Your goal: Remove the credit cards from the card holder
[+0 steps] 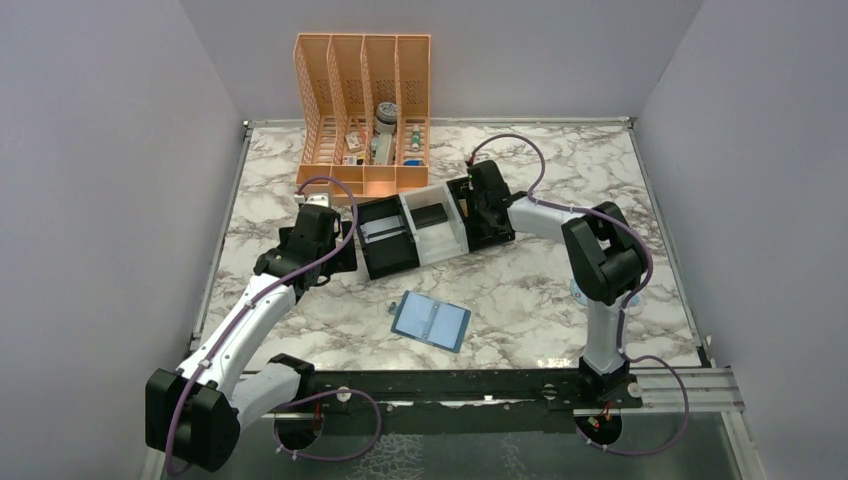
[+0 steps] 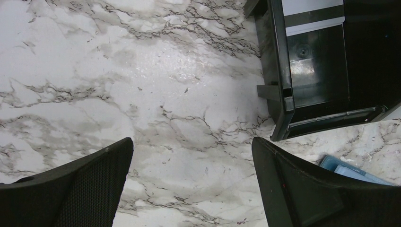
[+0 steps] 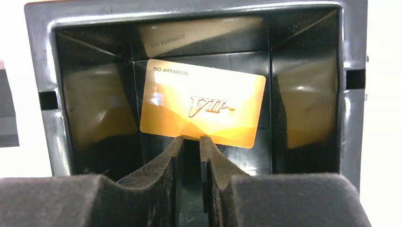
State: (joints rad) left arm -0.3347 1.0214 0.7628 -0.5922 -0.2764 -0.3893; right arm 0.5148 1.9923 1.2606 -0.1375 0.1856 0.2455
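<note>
My right gripper sits in the tray's end compartment, walls all round, fingers nearly together at the gold card's lower edge; can't tell if they pinch it. My left gripper gapes wide over the marble table beside the tray. The card holder lies open nearer the bases, well apart from both.

Left arm stretched forward along the table left side, left gripper pointing down, fingers spread wide. Right arm bent, reaching left toward far edge, right gripper fingers narrowly parted.
</note>
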